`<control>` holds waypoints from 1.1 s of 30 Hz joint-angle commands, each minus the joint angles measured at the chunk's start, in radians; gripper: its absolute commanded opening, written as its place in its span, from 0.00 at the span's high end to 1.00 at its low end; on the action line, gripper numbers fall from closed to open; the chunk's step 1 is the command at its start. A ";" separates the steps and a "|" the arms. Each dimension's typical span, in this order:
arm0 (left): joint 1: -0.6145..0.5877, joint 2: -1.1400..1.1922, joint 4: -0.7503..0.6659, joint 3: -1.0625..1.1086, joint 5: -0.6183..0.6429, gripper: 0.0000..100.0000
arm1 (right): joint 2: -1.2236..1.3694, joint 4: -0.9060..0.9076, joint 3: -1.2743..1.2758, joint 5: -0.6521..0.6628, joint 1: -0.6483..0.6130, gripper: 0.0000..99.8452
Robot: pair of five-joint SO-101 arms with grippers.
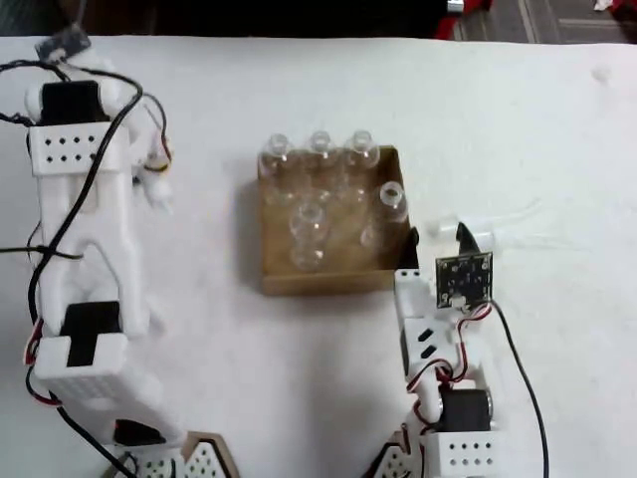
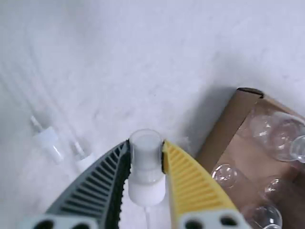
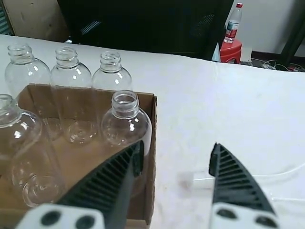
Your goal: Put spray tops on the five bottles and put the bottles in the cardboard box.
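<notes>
1. Right end effector (image 3: 177,150): hangs released, jaws wide apart, nothing between them. Sits low over the bench (image 1: 518,119), just beside the near right corner of the cardboard box (image 1: 328,282).
2. Two loose spray tops (image 1: 445,227): lie on their sides on the bench just by that end effector, with their clear dip tubes trailing away from the box.
3. Cardboard box: stands open-topped between the two arms. Holds all five bottles (image 1: 309,221) upright, three in a row along the far wall and two nearer.
4. Bottle necks: bare on every one, as checked in the right wrist view. No top fitted anywhere.
5. Left end effector (image 2: 145,145): clenched on a spray top (image 2: 145,171), grey and yellow ribbed fingers pressing its sides. Hangs above the bench off the box's left side, near it but apart.
6. Two spare tops (image 2: 46,140): lie on the bench near the left end effector.
7. Progress, as judged: boxing looks done ahead of capping, and capping is not yet begun. Leaves five fittings to do, with the top in hand likely the first. Counts five tops in all.
</notes>
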 commanded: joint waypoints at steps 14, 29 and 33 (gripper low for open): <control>0.343 -0.334 0.003 -0.199 -0.084 0.98 | -0.005 -0.027 0.008 0.014 -0.002 0.80; 0.406 -0.633 -0.094 0.167 -0.192 0.98 | -0.005 -0.024 0.008 0.014 -0.005 0.80; 0.409 -0.796 -0.190 0.281 -0.192 0.98 | -0.005 -0.024 0.008 0.014 -0.007 0.80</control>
